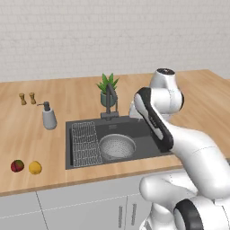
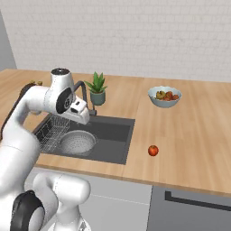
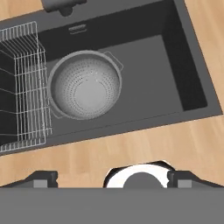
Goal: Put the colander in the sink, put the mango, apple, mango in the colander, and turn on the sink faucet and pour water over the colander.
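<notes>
Sitting empty in the sink (image 3: 183, 65) beside the rack, colander (image 3: 84, 85) is placed; gripper (image 3: 112, 180) hovers above with jaws spread, holding nothing; fruits on the counter and faucet (image 1: 110, 102) still pending.

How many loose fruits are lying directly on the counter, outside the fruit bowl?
3. A red-green fruit and a yellow fruit lie side by side left of the sink; a red fruit lies to its right. The arm may hide others.
</notes>
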